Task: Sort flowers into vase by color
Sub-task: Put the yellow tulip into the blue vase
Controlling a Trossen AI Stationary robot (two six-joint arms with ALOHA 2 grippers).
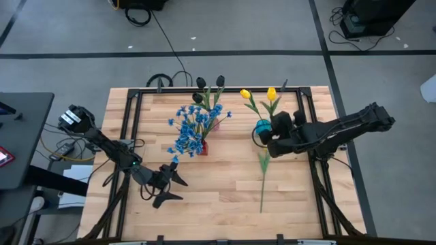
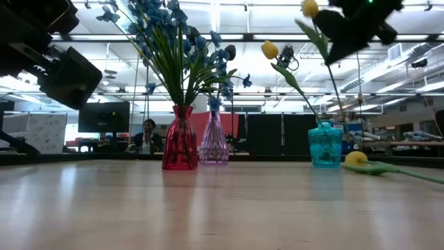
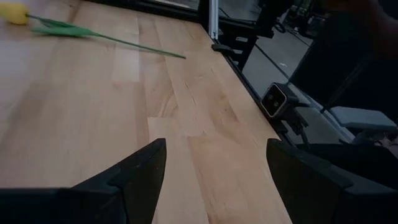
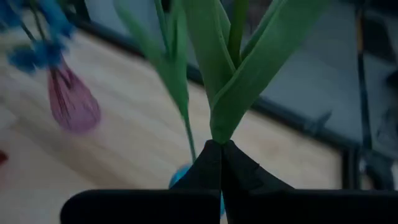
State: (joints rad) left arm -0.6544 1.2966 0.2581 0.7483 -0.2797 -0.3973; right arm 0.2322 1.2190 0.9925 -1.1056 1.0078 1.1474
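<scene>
A teal vase (image 1: 261, 126) (image 2: 325, 144) holds yellow tulips (image 1: 245, 93). My right gripper (image 1: 274, 139) (image 4: 221, 144) hangs just above it, shut on one tulip's stem. Another yellow tulip (image 2: 356, 157) (image 3: 17, 12) lies flat on the table, with its stem (image 1: 262, 190) pointing to the near edge. Blue flowers (image 1: 191, 126) stand in a red vase (image 2: 180, 142). Dark tulips (image 1: 219, 80) stand in a pale pink vase (image 2: 214, 142). My left gripper (image 1: 170, 187) (image 3: 214, 149) is open over the near left part of the table and touches nothing. My right gripper pinches the held tulip between its two fingers, low on the stem where the green leaves (image 4: 227, 124) branch off. The fingers come from the table's right and lie across the stem. The tulip stands nearly upright, blossom (image 2: 310, 8) above the gripper, stem running down toward the teal vase.
The red and pink vases stand close together left of the teal vase, with their blossoms spreading wide. Black frame rails (image 1: 317, 184) run along the table's sides. Bare wood (image 1: 218, 204) lies between my left gripper and the lying tulip.
</scene>
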